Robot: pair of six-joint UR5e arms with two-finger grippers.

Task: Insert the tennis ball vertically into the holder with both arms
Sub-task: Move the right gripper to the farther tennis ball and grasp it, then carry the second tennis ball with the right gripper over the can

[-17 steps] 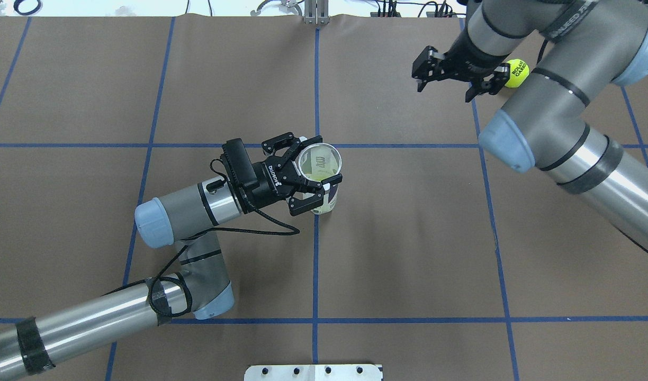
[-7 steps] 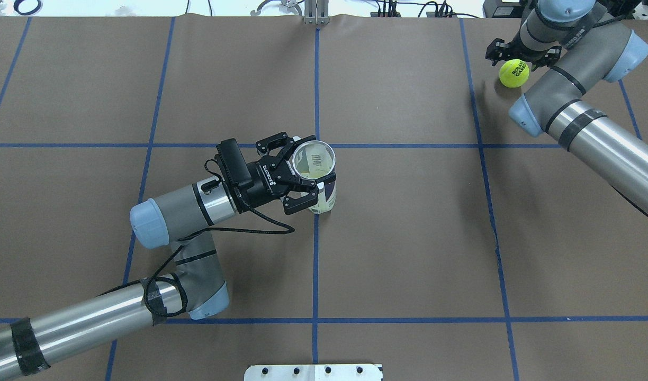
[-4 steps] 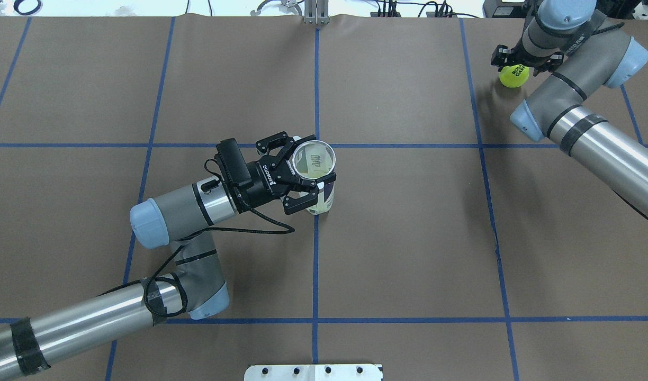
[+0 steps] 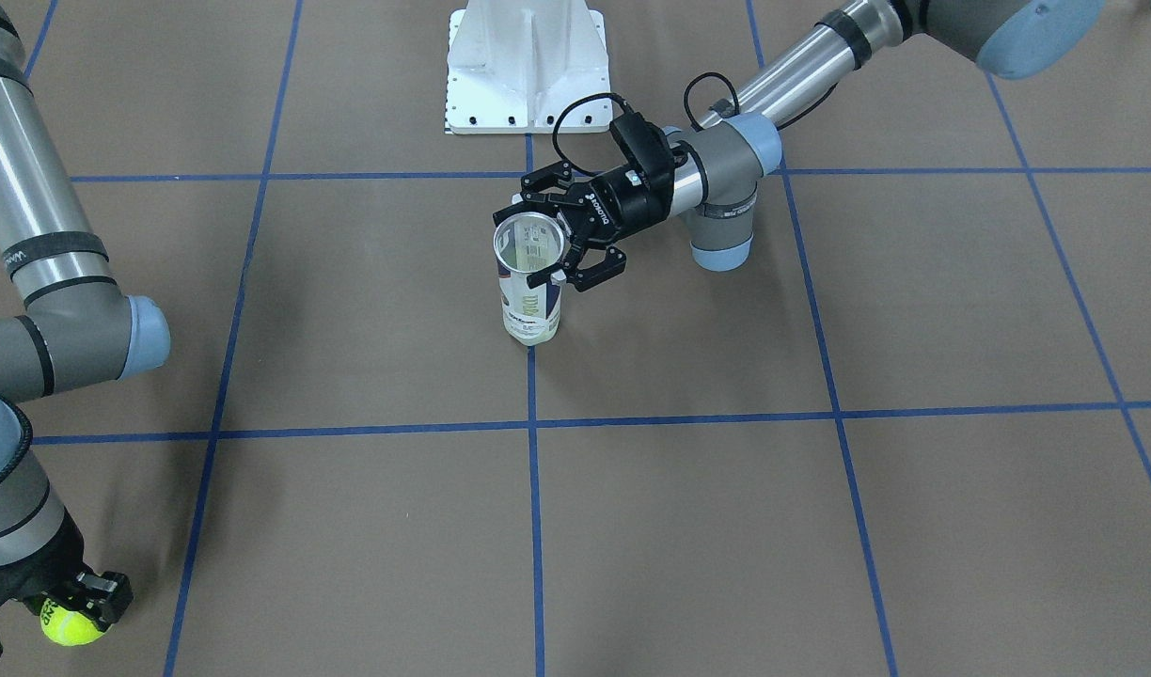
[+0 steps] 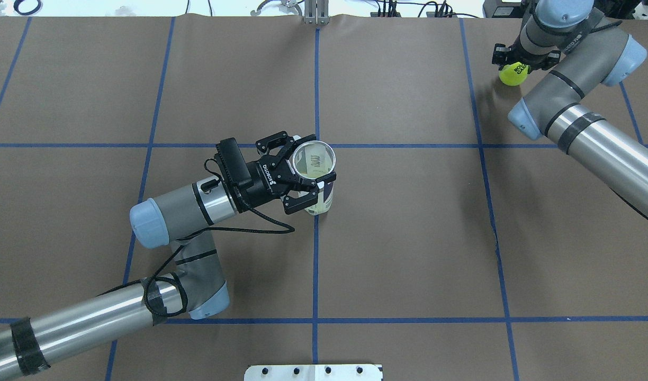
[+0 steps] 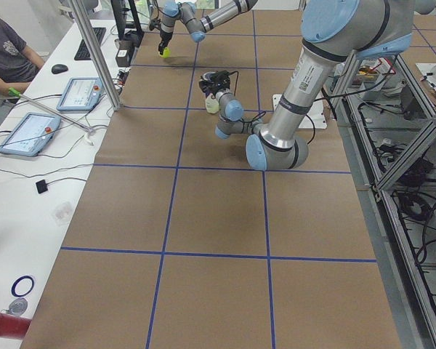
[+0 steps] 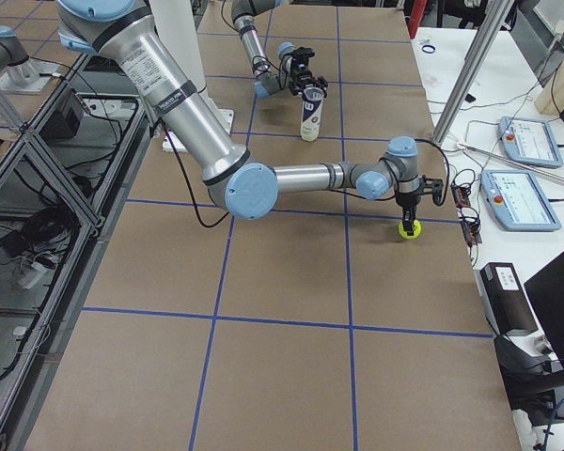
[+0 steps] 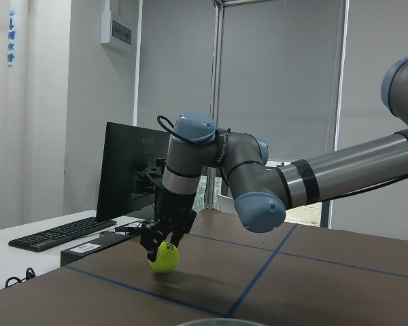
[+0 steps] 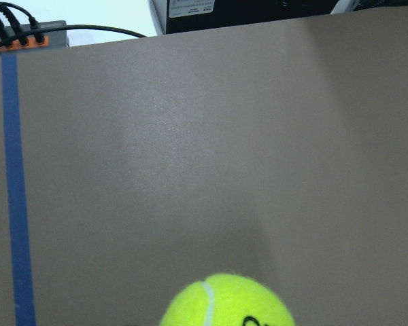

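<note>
Front view: my left gripper (image 4: 559,246) is clamped on the upright holder (image 4: 531,282) mid-table. Overhead: right gripper (image 5: 521,59) sits down over the tennis ball (image 5: 513,74) at the far corner, fingers straddling it, can't tell if they're squeezing. Left wrist cam: ball still on the table (image 8: 292,278).

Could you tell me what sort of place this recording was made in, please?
Probably a robotics lab: a brown table gridded with blue tape, tablet consoles on a side bench, and a metal frame with loose cabling.
</note>
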